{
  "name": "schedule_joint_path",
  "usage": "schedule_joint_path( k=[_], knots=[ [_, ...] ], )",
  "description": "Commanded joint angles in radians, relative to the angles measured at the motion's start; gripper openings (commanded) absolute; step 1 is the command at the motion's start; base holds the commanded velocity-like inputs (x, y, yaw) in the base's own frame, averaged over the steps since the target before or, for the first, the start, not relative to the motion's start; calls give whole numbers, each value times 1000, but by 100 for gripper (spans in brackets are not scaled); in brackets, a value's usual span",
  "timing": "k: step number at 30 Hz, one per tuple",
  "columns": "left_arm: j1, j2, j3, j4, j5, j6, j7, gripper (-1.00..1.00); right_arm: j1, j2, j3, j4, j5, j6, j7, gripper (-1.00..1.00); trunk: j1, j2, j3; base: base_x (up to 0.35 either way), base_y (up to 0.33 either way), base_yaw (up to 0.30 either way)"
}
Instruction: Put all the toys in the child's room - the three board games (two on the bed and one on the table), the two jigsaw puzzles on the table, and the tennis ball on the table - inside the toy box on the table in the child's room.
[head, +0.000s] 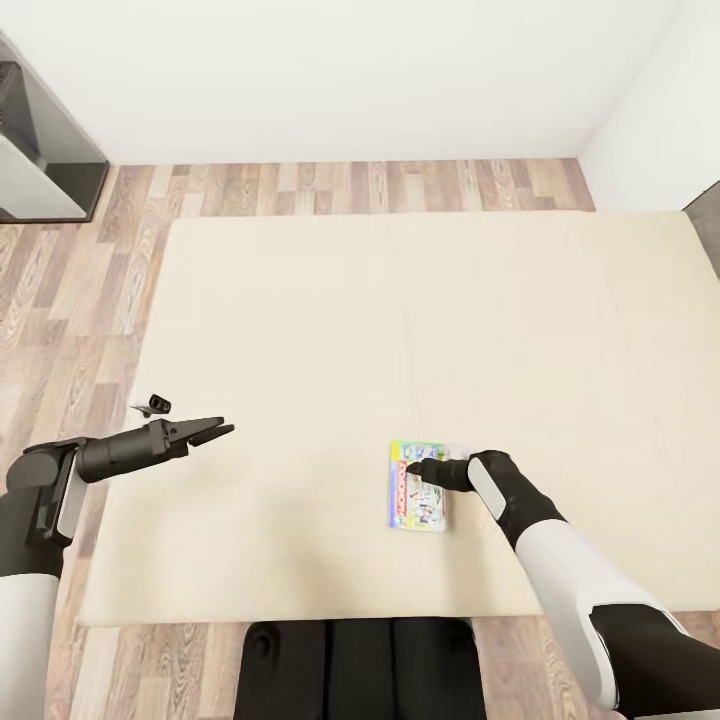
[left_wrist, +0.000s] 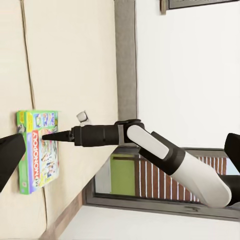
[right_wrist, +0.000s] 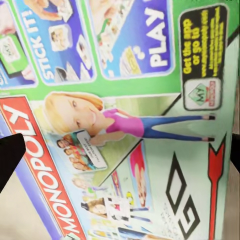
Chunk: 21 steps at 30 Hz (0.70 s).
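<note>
Our right gripper (head: 418, 468) hangs directly over the board game (head: 416, 487), fingers apart, nothing held. The game lies on the bed (head: 300, 300) at six o'clock, long axis twelve-to-six. Our left gripper (head: 215, 431), at nine o'clock, looks open and empty.

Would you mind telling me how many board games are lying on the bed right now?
1. The board game lies on the bed near its front edge, under the right gripper.
</note>
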<state>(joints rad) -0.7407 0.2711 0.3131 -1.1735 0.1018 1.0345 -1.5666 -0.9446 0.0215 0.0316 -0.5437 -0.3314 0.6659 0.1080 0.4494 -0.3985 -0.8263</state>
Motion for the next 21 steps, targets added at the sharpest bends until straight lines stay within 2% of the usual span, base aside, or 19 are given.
schedule_joint_path(
  k=[1,21],
  knots=[
    [0,0,0,0,-1,11,-4,100,0,0,1,-1,3,4,3,100,1,-2,-1,0,212,0],
    [0,1,0,1,-1,11,-4,100,0,2,1,-1,3,4,2,100,1,-2,-1,0,214,0]
  ],
)
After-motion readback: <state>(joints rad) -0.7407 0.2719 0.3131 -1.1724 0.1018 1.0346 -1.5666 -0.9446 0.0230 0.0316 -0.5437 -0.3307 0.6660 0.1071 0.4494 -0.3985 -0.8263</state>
